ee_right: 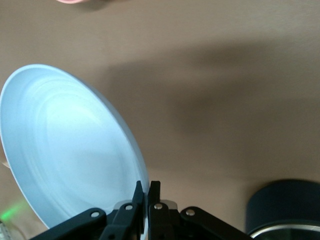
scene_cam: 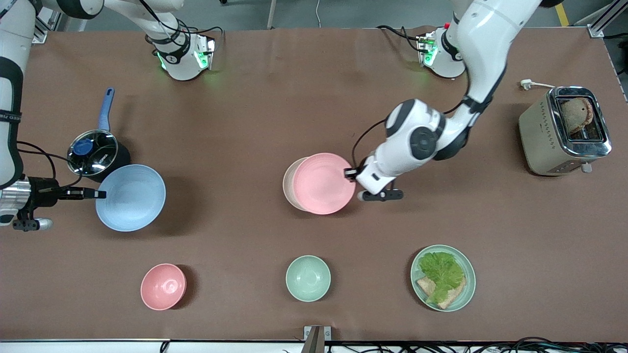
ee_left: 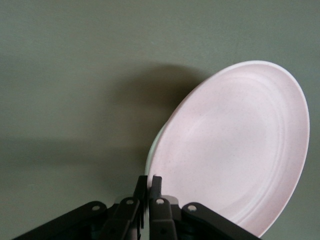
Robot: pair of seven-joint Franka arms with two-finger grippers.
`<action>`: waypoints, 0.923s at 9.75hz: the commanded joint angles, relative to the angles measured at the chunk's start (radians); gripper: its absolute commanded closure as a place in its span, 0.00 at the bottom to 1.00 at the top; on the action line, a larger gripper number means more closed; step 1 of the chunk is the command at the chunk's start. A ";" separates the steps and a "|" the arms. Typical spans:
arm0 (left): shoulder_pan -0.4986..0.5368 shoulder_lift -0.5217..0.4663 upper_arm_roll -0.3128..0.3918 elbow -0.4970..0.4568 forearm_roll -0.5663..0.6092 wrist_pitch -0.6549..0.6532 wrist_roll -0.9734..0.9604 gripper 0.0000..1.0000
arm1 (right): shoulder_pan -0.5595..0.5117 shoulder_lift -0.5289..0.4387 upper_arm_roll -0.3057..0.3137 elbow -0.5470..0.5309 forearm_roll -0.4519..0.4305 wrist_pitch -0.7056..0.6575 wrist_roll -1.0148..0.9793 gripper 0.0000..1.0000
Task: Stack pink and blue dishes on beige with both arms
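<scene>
Pinching the pink plate (scene_cam: 324,183) by its rim, the left tool (scene_cam: 350,172) holds it over the beige plate (scene_cam: 288,184) in the middle of the surface (scene_cam: 274,108), and the coming move turns on that overlap: the pink plate sits off-centre, shifted toward the left arm's end, so a crescent of beige shows only at the edge toward the right arm's end. The left wrist view shows the fingers (ee_left: 155,187) pressed together on the pink rim, with a pale sliver of the beige plate just under it; whether the two plates touch or a gap remains cannot be told. The right tool (scene_cam: 100,194) grips the blue plate (scene_cam: 130,197) at its rim, fingers (ee_right: 154,192) closed on the edge, well apart from the stack toward the right arm's end of the surface and beside a black pot (scene_cam: 95,153). The plate's shadow suggests it is lifted, though its height is unclear. My judgement is that the blue plate must travel toward the middle once pink is settled. Most of the beige plate is hidden beneath the pink.
</scene>
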 commanded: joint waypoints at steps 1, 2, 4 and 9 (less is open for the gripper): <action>-0.051 0.124 -0.006 0.098 0.147 0.005 -0.190 0.96 | 0.029 -0.004 0.061 0.045 -0.027 -0.052 0.161 0.99; -0.047 0.119 -0.015 0.086 0.153 0.005 -0.194 0.95 | 0.041 -0.016 0.085 0.046 -0.028 -0.052 0.192 0.99; -0.044 0.115 -0.015 0.058 0.155 -0.007 -0.188 0.92 | 0.096 -0.050 0.122 0.030 -0.044 -0.046 0.285 0.99; -0.029 0.061 -0.019 -0.007 0.175 -0.119 -0.136 0.55 | 0.103 -0.116 0.340 -0.035 -0.044 -0.037 0.488 0.99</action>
